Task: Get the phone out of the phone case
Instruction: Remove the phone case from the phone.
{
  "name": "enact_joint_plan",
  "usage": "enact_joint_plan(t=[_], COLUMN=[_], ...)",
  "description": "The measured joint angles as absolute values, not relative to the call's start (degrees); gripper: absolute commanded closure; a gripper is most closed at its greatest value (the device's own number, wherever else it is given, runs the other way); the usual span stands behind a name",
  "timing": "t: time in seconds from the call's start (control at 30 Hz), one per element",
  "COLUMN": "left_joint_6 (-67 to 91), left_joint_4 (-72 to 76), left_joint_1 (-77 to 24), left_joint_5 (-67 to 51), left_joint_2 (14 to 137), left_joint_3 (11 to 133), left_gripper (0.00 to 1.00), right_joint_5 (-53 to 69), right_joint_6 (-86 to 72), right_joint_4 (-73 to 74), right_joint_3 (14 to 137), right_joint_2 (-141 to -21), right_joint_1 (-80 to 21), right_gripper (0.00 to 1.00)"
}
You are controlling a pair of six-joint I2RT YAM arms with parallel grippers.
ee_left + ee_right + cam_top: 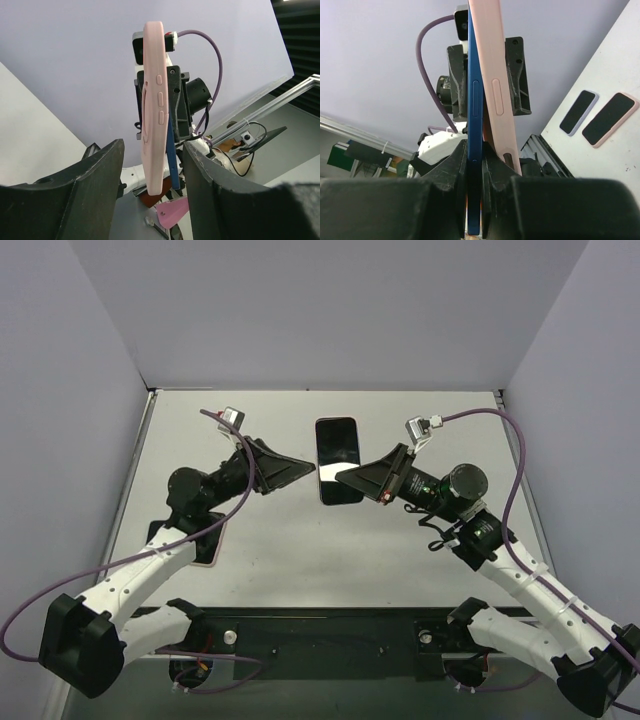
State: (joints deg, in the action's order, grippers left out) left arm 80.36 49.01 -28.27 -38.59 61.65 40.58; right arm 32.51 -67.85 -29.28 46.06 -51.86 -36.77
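Note:
A dark blue phone (pixel 474 100) in a pink case (pixel 495 85) is held edge-on in the air between my two grippers. In the top view the phone (pixel 337 450) shows its black screen over the middle of the table. My right gripper (pixel 475 150) is shut on the phone's blue edge, and the pink case has splayed away from the phone on that side. My left gripper (pixel 152 145) is open. Its fingers (pixel 100 170) straddle the case (pixel 152 100) and the phone's edge (pixel 173 150) without pressing on them. In the top view the left gripper (pixel 305 468) meets the phone's left edge and the right gripper (pixel 345 478) its lower right.
Two other cased phones lie on the table, one lavender (pixel 577 112) and one pink (pixel 610 119). One pink-cased phone (pixel 207 545) lies under my left arm. Grey walls close in the white table (pixel 300 560) on three sides.

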Motion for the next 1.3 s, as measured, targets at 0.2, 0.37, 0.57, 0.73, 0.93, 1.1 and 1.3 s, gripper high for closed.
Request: enact_joint_plan(t=[0.2,0.37,0.57,0.73,0.93,1.1,1.3], left_joint_6=[77.6,75.66,74.43,73.82,72.36,71.59,71.26], left_joint_4=[48.12,46.15,45.52,44.82,42.65,42.09,42.02], left_joint_1=[-31.44,-32.69,-32.93,-32.93,-32.93,-33.04,-33.08], left_joint_5=[-38.13,-37.58,-37.3,-37.3,-36.8,-36.6,-36.25], left_joint_2=[61.65,61.36,60.97,60.9,60.12,59.83,59.72], left_joint_3=[40.58,40.58,40.58,40.58,40.58,40.58,40.58], left_gripper=[0.45,0.6,0.63,0.55,0.48,0.49,0.38], right_joint_5=[32.86,32.97,32.97,33.04,33.54,33.93,33.95], right_joint_6=[-69.63,-70.17,-70.57,-70.76,-70.98,-71.0,-71.2], right_joint_4=[-30.74,-30.74,-30.7,-30.72,-30.85,-30.87,-30.87], right_joint_3=[45.82,45.17,44.56,44.49,44.47,44.47,44.47], right_joint_2=[-51.86,-51.86,-51.86,-51.83,-51.75,-51.64,-51.57], right_joint_1=[-36.77,-36.67,-36.4,-36.34,-36.29,-36.01,-35.97], right_gripper=[1.0,1.0,1.0,1.0,1.0,1.0,1.0])
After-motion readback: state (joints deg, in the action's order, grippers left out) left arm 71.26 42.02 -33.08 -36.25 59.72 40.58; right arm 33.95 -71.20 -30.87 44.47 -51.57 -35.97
